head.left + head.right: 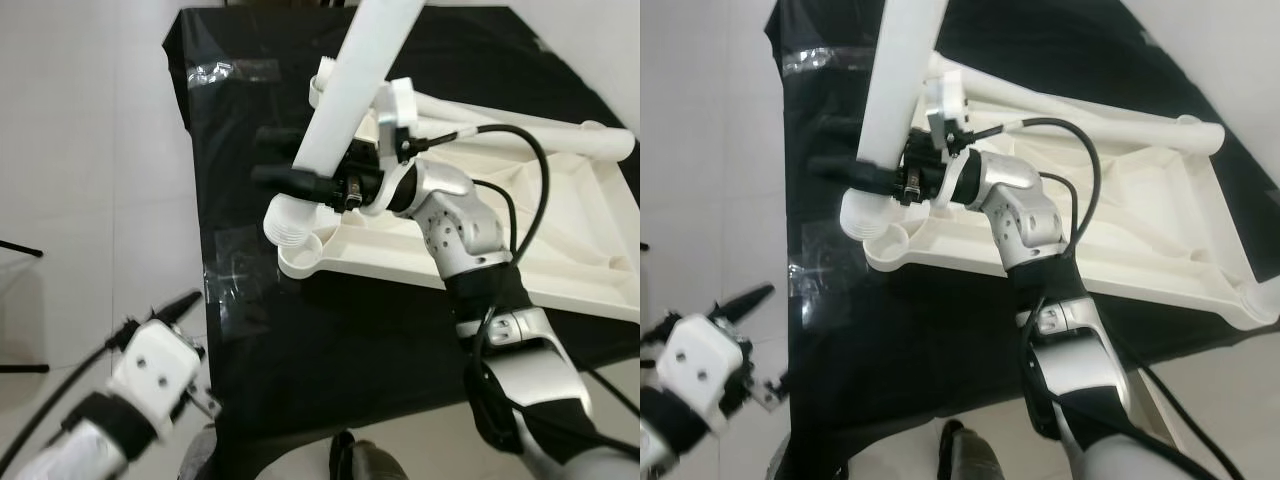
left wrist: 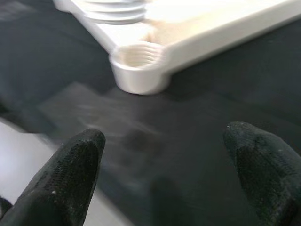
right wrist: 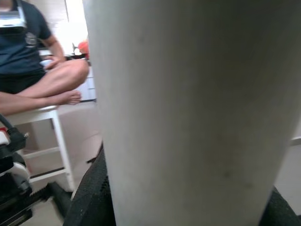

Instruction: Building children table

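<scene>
1. R gripper [image 1: 300,165] clamps white table leg [image 1: 350,85], threaded end just above tabletop [image 1: 560,230] corner socket [image 1: 300,255]; not seated yet.
2. L gripper [image 2: 164,165] wide, empty; you've other legs left.

Head views are evenly and brightly lit; the white floor [image 1: 90,150] is near overexposed. Clear tape patches [image 1: 235,70] on the black cloth [image 1: 350,350] show glare. The left end effector [image 1: 185,310] is slightly motion-blurred, and straight lines bow toward the frame edges. In the left wrist view, the black fingertips [image 2: 70,174] are fairly sharp but the threaded socket [image 2: 138,70] is soft and out of focus. In the right wrist view, the white leg [image 3: 188,113] is close, blurred and shaded; a bright window [image 3: 75,19] behind is blown out.
</scene>
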Controlling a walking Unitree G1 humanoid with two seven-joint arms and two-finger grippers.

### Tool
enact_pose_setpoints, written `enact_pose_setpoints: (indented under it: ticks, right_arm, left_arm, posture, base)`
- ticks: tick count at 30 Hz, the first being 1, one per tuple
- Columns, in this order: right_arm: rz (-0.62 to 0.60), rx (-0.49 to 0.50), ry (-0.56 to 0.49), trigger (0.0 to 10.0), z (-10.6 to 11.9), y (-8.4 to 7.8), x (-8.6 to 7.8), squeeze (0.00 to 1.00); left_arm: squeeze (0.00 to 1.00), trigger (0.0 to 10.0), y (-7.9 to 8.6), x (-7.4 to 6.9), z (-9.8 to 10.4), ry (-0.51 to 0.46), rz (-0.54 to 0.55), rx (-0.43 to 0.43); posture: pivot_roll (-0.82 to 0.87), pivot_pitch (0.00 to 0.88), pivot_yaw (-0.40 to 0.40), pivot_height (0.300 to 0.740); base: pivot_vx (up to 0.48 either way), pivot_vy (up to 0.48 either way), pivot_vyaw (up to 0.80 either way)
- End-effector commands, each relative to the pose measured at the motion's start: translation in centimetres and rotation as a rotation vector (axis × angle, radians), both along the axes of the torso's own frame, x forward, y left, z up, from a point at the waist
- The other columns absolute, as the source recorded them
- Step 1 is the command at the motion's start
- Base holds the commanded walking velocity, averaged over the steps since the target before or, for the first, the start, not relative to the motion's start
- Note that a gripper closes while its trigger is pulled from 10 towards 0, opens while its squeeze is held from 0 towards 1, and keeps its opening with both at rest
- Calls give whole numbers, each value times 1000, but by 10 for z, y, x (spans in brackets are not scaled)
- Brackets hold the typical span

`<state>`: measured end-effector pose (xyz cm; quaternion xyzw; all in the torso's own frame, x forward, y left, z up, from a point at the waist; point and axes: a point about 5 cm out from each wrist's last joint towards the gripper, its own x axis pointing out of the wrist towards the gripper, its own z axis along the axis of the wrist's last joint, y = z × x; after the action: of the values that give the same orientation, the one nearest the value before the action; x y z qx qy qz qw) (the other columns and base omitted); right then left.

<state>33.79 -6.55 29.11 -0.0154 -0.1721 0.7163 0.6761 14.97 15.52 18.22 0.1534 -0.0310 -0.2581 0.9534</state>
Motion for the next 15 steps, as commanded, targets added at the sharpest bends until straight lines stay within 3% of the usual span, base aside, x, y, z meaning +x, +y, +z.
enact_pose_setpoints:
  ticks: [1, 4, 15]
  right_arm:
    - [36, -19, -27, 10000, 2, 1, -1, 0]
    - [111, -48, -21, 10000, 3, 1, 1, 0]
    - [148, -74, -40, 10000, 8, -10, 8, 0]
  left_arm:
    - [0, 10000, -5, -5, 1, 1, -40, -13]
    - [0, 10000, -9, -12, 2, 14, -67, -17]
    - [0, 10000, -6, -17, 9, 1, -48, -52]
  posture:
    - [250, 364, -136, 740]
    - [262, 390, -140, 740]
    - [283, 455, -123, 740]
  base:
    - [0, 0, 0]
    - [0, 0, 0]
    - [0, 0, 0]
